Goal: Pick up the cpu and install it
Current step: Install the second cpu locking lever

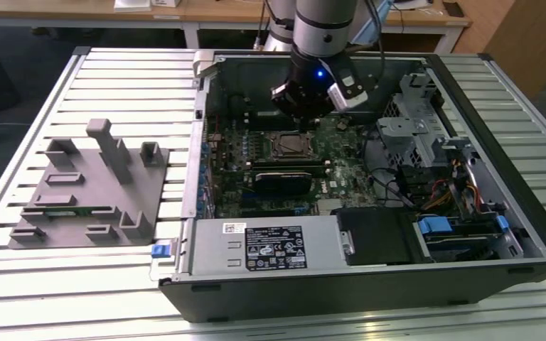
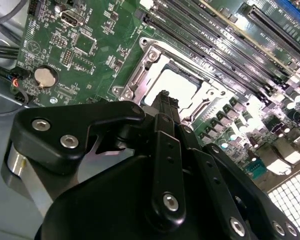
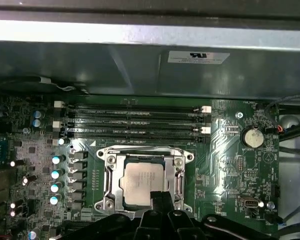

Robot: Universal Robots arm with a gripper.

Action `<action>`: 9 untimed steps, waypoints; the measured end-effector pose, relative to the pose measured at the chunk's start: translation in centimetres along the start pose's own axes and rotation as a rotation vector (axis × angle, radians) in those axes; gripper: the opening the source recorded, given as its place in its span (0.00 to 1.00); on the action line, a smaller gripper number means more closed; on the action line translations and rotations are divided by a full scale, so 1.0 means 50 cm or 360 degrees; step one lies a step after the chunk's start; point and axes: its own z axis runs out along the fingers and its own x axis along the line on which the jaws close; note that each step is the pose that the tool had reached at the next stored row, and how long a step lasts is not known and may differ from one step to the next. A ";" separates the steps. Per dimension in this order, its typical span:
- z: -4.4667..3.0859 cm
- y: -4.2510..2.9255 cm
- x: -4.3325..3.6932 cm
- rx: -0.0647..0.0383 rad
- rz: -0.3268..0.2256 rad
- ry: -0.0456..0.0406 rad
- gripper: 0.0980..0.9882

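My fingers look pressed together (holding nothing), tips just over the cpu seated in its socket.

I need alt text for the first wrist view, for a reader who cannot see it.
A silvery cpu lies in the metal-framed socket of a green motherboard, with the black gripper just over its near edge. Memory slots run behind, below the grey case wall.

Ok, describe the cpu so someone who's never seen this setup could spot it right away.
Look inside the open computer case at the green motherboard. Beside the memory slots sits a metal-framed socket, and the cpu lies within it: the one flat, silvery square among dark parts, just by the gripper.
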 end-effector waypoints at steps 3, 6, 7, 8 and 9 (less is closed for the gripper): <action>-0.015 0.001 0.000 0.0000 0.0000 0.0000 0.01; -0.026 0.001 0.000 0.0000 0.0000 0.0000 0.01; -0.026 0.000 0.000 -0.0001 0.0000 0.0000 0.01; -0.026 -0.001 0.000 0.0000 0.0000 0.0000 0.01; -0.027 -0.003 0.000 0.0000 0.0000 0.0000 0.01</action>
